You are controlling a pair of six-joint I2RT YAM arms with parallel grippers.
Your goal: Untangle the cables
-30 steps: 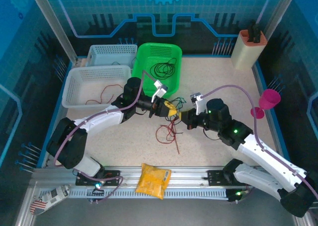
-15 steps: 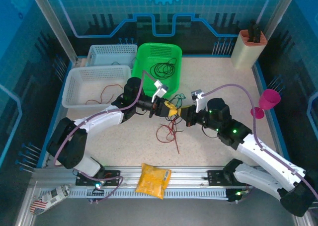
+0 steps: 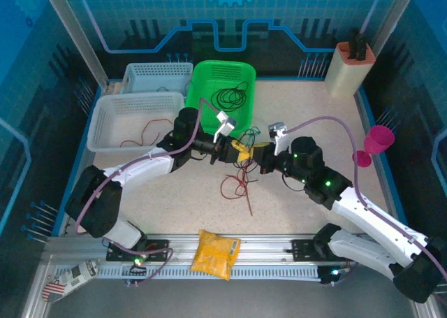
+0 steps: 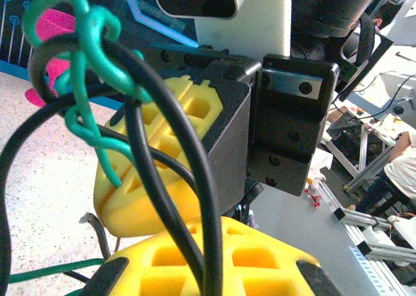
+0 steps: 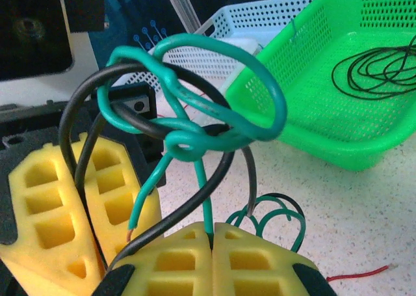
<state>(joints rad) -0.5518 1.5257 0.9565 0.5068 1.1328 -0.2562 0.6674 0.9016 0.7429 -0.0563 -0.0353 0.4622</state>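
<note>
The right gripper (image 5: 210, 232) pinches a glossy, looped green wire (image 5: 261, 93) between waffled yellow pads. The left gripper (image 3: 237, 149) clamps the black wire (image 5: 77, 110).

From above, the cables (image 3: 250, 135) are too small to sort strand from strand. The right hand (image 5: 211, 234) is cut off by the bottom edge of its wrist view. The black cable (image 4: 211, 270) leaves the left wrist view likewise.

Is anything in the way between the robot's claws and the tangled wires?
No, nothing visible is in the way. The right gripper is shut on the green cable, and the left gripper is shut on the black cable, right beside the knot.
</note>
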